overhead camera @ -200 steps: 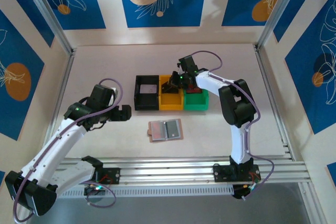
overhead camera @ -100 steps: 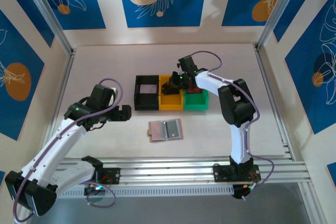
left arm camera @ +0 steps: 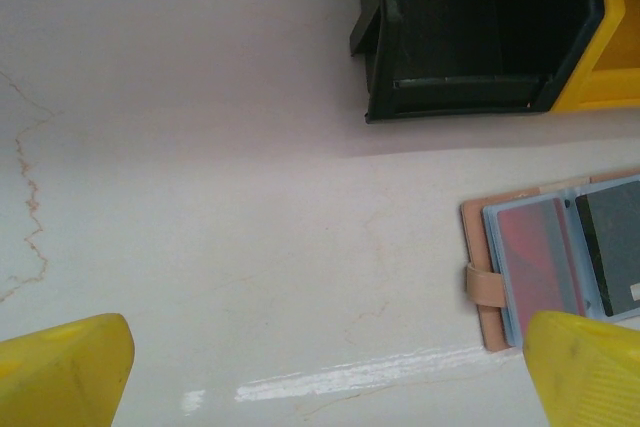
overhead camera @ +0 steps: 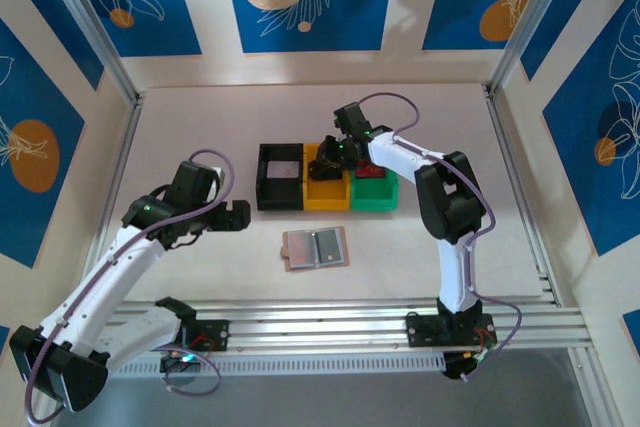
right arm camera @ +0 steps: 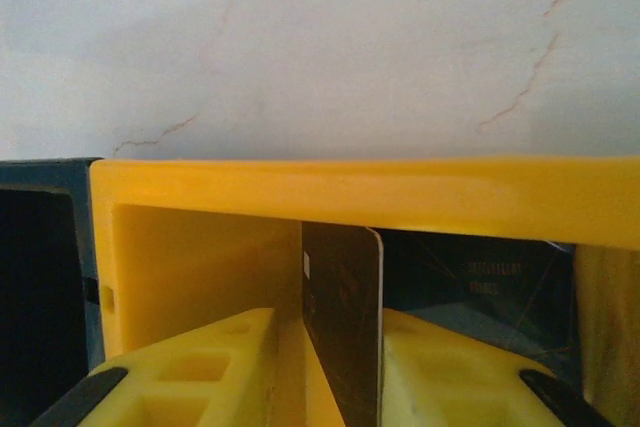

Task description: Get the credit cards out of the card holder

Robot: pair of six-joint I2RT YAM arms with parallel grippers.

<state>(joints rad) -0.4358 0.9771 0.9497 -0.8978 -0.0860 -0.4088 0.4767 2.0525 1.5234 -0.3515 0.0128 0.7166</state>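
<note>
Holder (overhead camera: 316,249) is lying open and flat on the table (overhead camera: 200,127), just in front of a row of bins and well apart from both grippers. Its snap tab is sticking out from its left edge. Two cards are sitting in its pale blue pockets: a pocketed red card (left arm camera: 535,252) in the left panel and a pocketed dark card (left arm camera: 612,247) in the right panel.

Right gripper (overhead camera: 333,151) is reaching down into the yellow bin (overhead camera: 326,200), the middle one of the row. In its wrist view, its two yellow fingers (right arm camera: 200,377) are standing a little apart, with a dark card (right arm camera: 342,327) upright on its edge between them. The card is sitting just beside each finger, its face turned slightly toward the camera. Whether the fingers are pinching the card or only flanking it, I cannot tell.

Left gripper (overhead camera: 238,215) is hanging over the table to the left of the holder. Its fingers (left arm camera: 60,372) are spread wide, their yellow tips showing in the two lower corners of its wrist view, with bare tabletop between them.

Counting: three bins are standing side by side and touching, with the black bin (overhead camera: 279,203) on the left, then yellow, then the green bin (overhead camera: 373,201) on the right. Six cards are showing in all. A pale card (overhead camera: 284,168) is lying in the black bin, a red card (overhead camera: 370,172) is lying in the green bin, the dark card is standing between the right fingers, another dark card is in the yellow bin behind the right finger, and two are sitting in the holder.
</note>
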